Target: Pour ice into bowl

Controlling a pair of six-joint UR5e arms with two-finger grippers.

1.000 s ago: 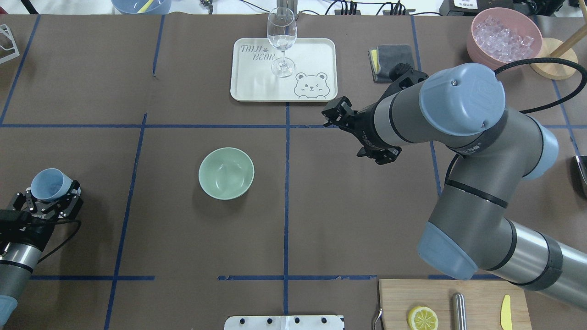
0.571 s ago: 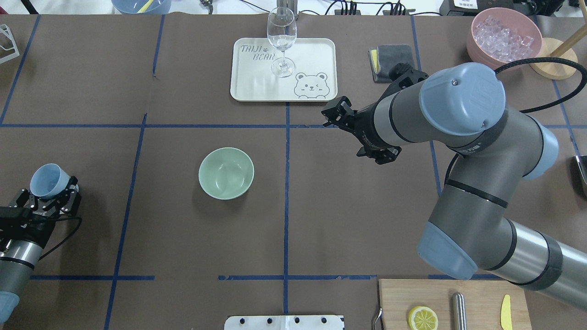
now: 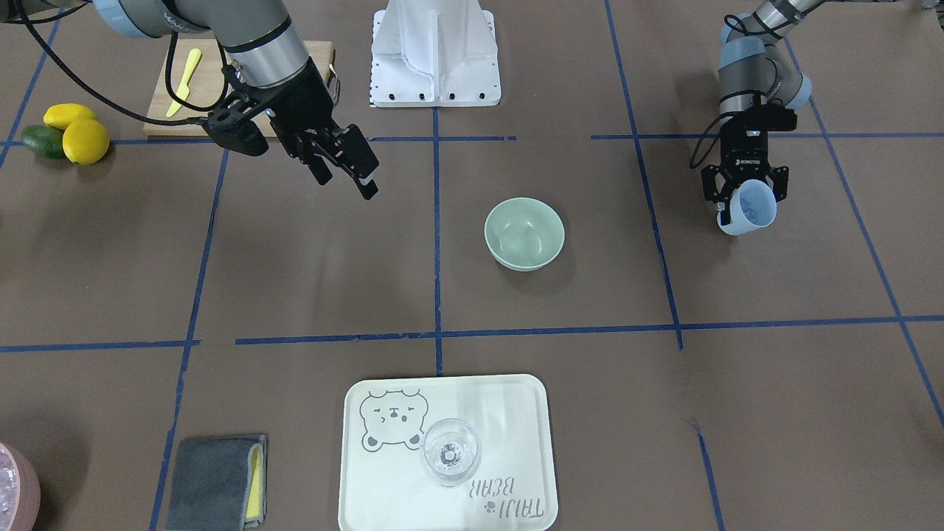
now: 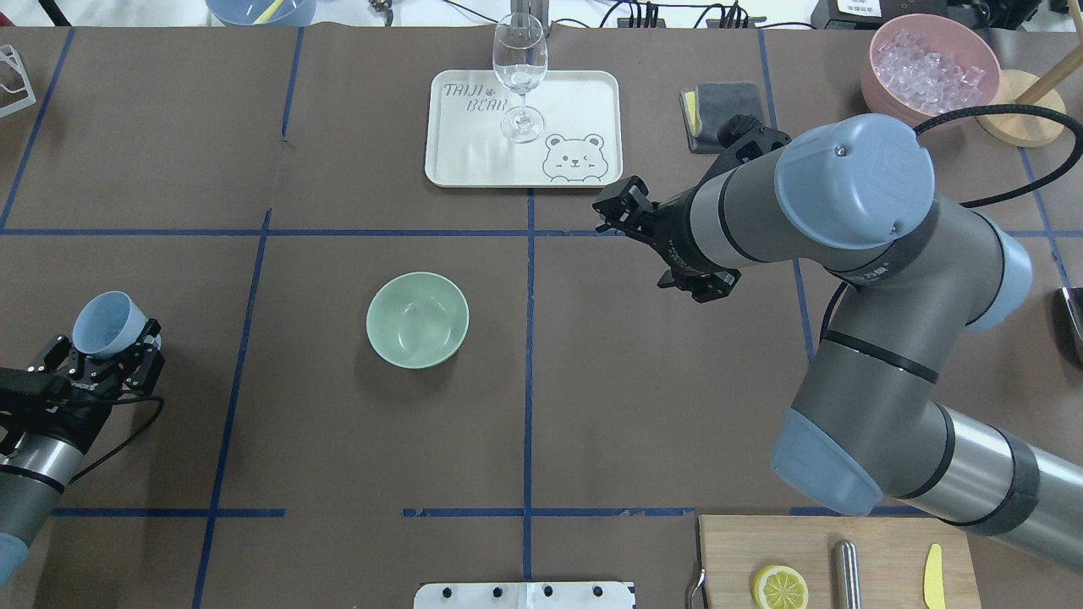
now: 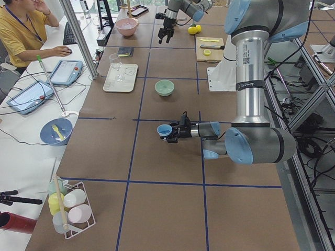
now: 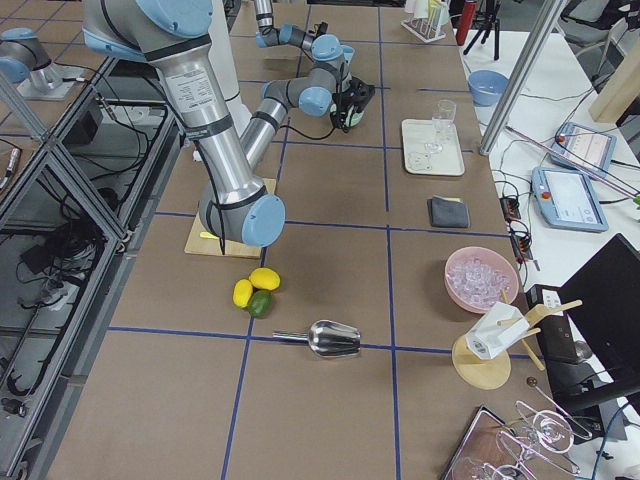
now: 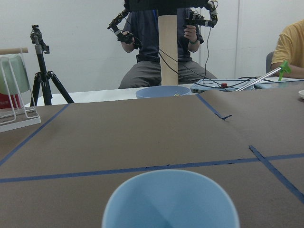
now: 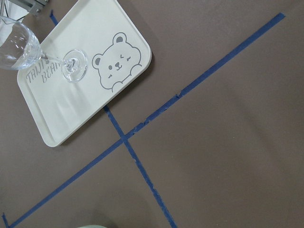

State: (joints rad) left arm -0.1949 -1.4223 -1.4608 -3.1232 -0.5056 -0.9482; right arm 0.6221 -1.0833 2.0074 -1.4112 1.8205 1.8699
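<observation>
My left gripper [image 4: 108,350] is shut on a light blue cup [image 4: 110,325] near the table's left edge, well left of the bowl. The cup [image 3: 749,209] leans with its mouth facing away from the robot's base. I cannot make out any ice inside it. The pale mint-green bowl [image 4: 417,320] stands upright on the brown table cover, left of the centre tape line, and nothing shows in it [image 3: 524,233]. My right gripper [image 3: 346,184] hangs open and empty above the table, right of the centre line and beyond the bowl.
A cream tray [image 4: 584,93] carries a stemmed glass [image 4: 519,68] at the far middle. A pink tub [image 4: 880,85] of clear pieces, a grey cloth [image 4: 732,106] and a wooden stand sit far right. A cutting board [image 4: 736,550] lies near right.
My left gripper has carried the cup a little to the right and slightly farther from the robot. The right arm and the bowl have stayed put.
</observation>
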